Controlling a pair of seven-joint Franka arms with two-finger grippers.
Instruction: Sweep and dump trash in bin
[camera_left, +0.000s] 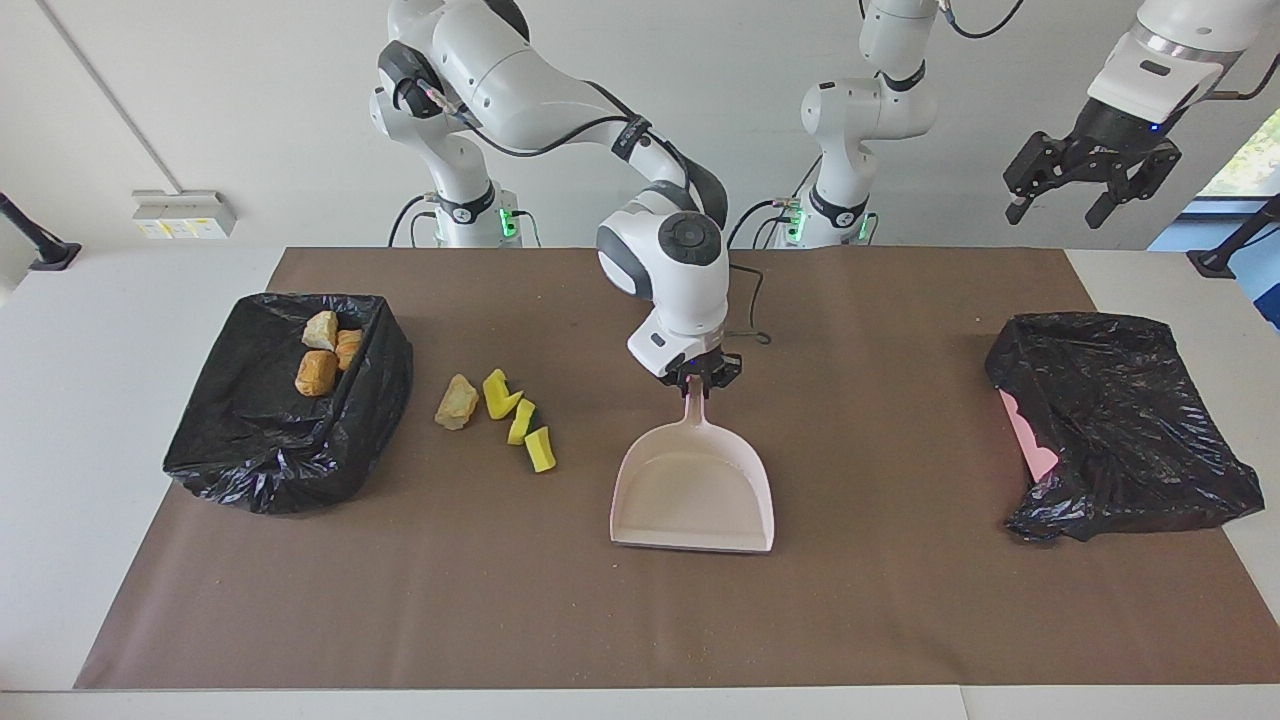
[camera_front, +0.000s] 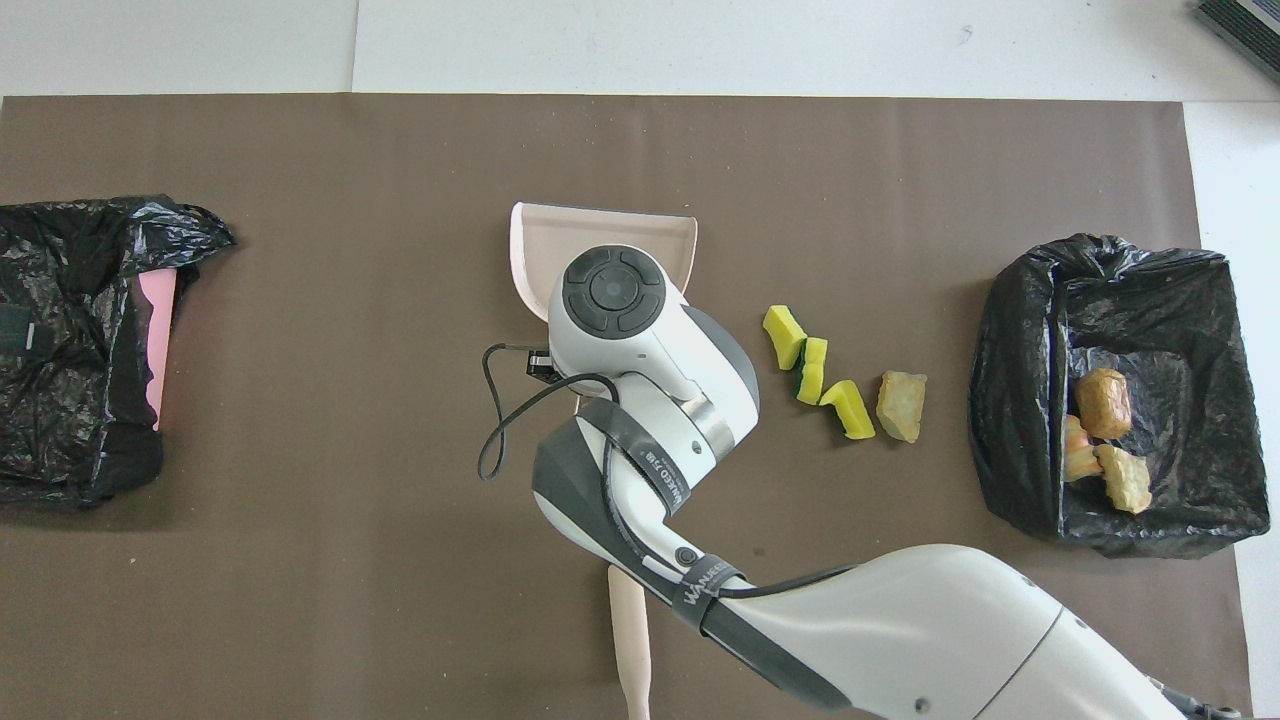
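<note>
Gripping dustpan (camera_left: 695, 490) handle in clenched right gripper (camera_left: 697, 378) mid-mat; idling left gripper (camera_left: 1085, 190) released, raised beside the table.

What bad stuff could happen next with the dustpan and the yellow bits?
1. The right hand grips the dustpan only by its thin handle, so the pan might twist or slip.
2. Four pieces, three sponges and a tan lump, lie apart from the pan; with the brush lying unheld, they could get pushed aside instead of scooped.
3. The bin has a floppy bag rim, so dumped pieces might miss.
</note>
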